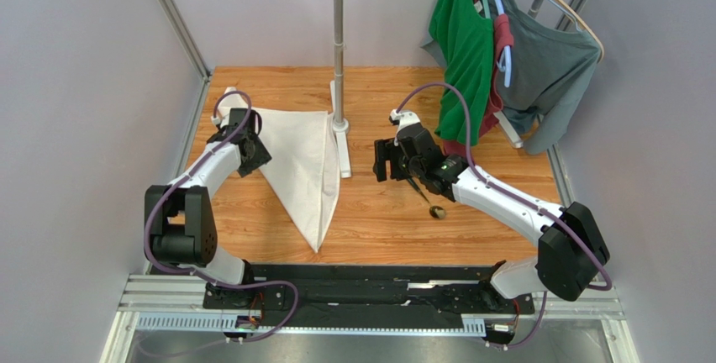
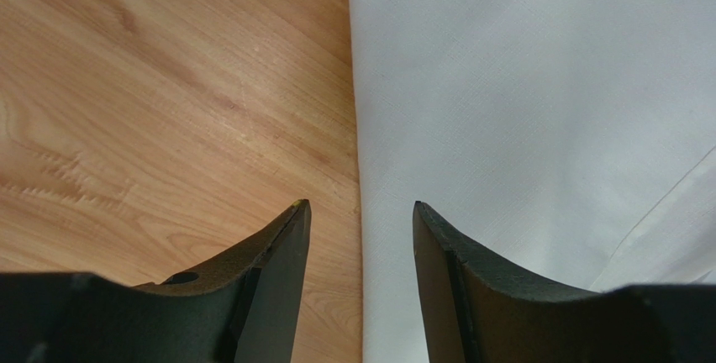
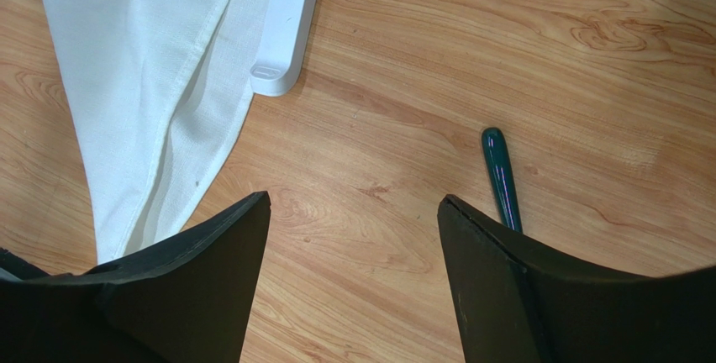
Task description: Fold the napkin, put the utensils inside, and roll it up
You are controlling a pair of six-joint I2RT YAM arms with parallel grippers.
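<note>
Left gripper (image 2: 361,212) hovers with jaws partly apart and empty over the left edge of the napkin (image 1: 302,161), which lies folded into a triangle on the table (image 1: 378,228), while the right gripper (image 3: 353,203) gapes wide, holding nothing, just beside the spoon (image 3: 501,174) on bare wood.

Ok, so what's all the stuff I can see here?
napkin: one, white, folded into a triangle, table's left half
spoon: one, dark handle and brassy bowl, table's right half
pole stand: one, white, back middle
green shirt: one, hanging back right
grey shirt: one, hanging right of the green one
red garment: one, between the shirts
table: one, wood
left fingers: two, black, open over napkin's edge
right fingers: two, black, open near spoon
</note>
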